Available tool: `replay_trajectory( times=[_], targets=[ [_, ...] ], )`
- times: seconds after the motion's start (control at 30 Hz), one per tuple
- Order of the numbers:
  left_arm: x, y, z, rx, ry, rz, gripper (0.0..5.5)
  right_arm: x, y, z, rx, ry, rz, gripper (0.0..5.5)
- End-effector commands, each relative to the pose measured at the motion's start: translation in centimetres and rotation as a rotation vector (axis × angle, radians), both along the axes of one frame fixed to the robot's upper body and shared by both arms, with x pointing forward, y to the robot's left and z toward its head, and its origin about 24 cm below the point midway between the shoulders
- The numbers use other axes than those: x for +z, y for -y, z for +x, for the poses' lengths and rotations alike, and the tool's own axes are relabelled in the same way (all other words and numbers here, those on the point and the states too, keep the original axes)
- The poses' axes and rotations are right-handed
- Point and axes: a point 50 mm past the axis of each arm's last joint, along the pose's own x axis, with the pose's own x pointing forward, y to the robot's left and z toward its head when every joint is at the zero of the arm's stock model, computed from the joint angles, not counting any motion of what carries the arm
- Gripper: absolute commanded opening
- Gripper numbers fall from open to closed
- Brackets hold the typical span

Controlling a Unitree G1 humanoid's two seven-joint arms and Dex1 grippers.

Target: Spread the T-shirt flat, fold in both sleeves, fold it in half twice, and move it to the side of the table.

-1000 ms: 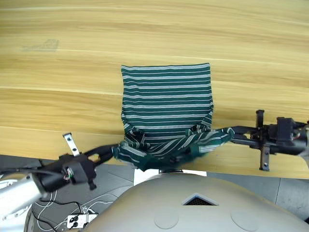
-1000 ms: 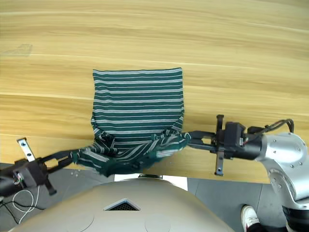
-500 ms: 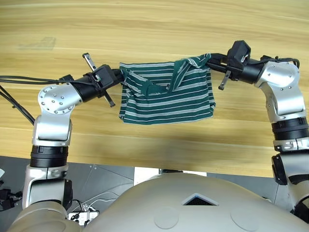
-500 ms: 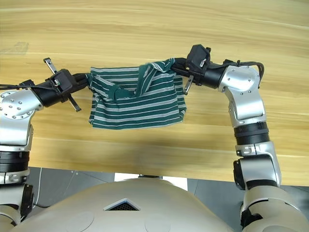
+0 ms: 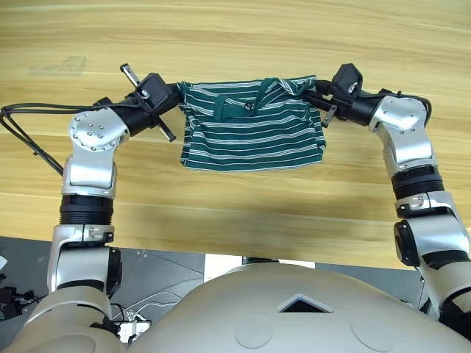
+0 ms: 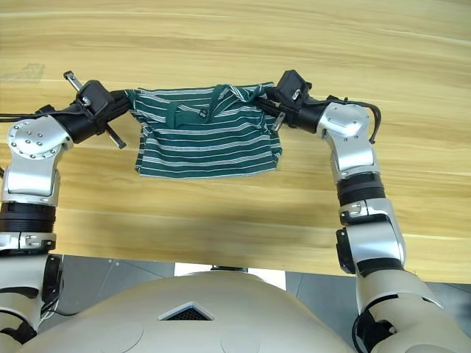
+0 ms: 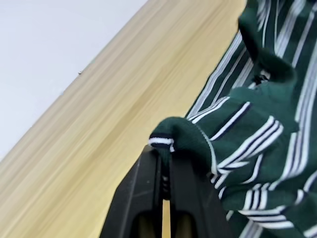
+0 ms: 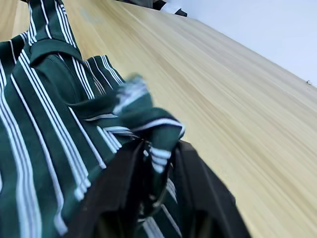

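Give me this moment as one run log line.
T-shirt: doubled over on table | left end effector: shut on far left corner | right end effector: shut on far right corner

No legible text or labels

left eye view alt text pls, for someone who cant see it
The left gripper and right gripper each pinch a far corner of a green, white-striped T-shirt that lies folded over on a wooden table. The arms reach forward, one on each side of the shirt.
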Motion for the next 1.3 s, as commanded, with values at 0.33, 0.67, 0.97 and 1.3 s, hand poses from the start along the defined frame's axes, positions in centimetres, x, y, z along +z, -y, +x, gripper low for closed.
replay_trajectory(
  times=[0.33,0.67,0.97,1.3],
  targets=[
    [-3.6,-1.9,4.0,0.571,0.109,-0.102,0.0,0.1,1.3,2.7,-0.432,0.284,-0.064,2.11],
    [-5.7,0.1,2.5,0.455,0.01,-0.281,0.84,-1.2,-0.8,1.6,-0.339,0.292,-0.055,2.13],
    [-3.0,0.1,2.9,0.478,0.165,-0.376,2.16,-2.0,-1.7,1.0,-0.289,0.265,-0.049,2.13],
    [-1.5,-1.2,2.6,0.631,0.362,-0.304,3.83,-2.5,-4.5,0.4,-0.169,0.265,-0.059,2.13]
  ],
)
